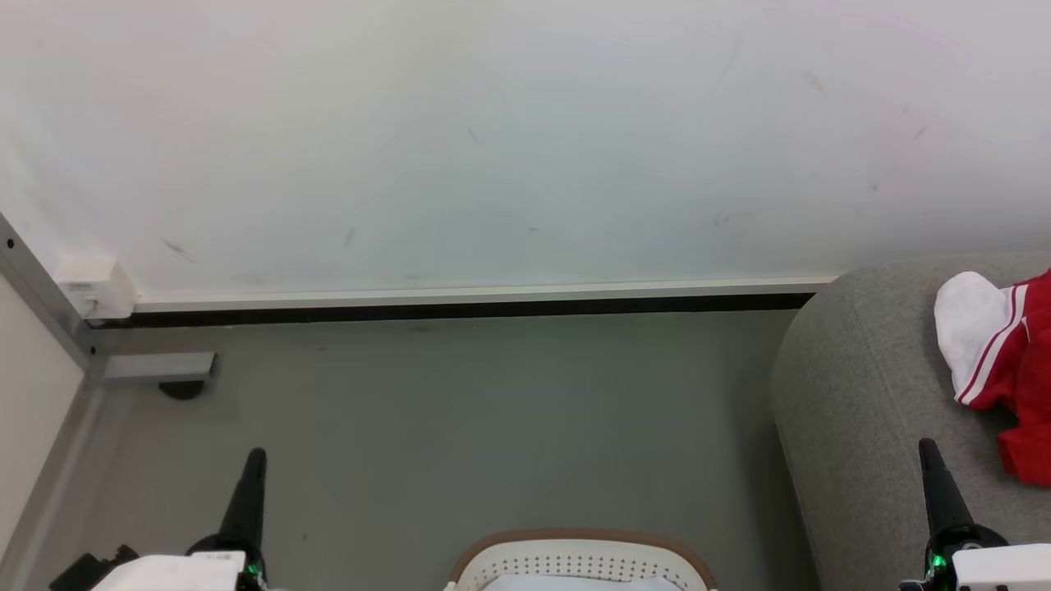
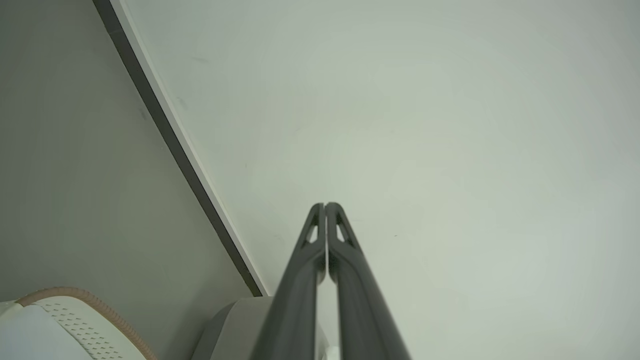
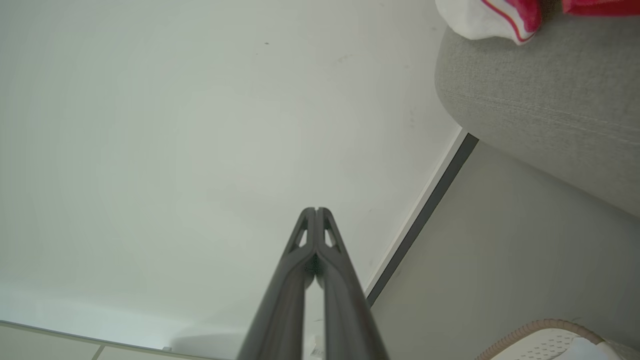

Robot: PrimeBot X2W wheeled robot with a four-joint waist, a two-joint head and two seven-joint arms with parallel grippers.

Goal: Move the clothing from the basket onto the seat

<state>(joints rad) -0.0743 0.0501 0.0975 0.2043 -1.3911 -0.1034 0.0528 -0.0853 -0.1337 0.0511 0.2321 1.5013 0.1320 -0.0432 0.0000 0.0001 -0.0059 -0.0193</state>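
Now, from the head: left gripper [image 1: 255,454] low left, fingers pressed together, nothing between. Right gripper [image 1: 928,445] low right, likewise closed and empty. Red-and-white clothing [image 1: 1006,361] lying on the grey seat [image 1: 862,386], far right. Basket [image 1: 579,543] on the floor, bottom centre. From the left wrist: fingers tip to tip, facing the wall; basket rim lower left. From the right wrist: fingers together; clothing atop the seat, upper right.

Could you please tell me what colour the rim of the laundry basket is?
The basket's rim is tan; the head view shows it best.
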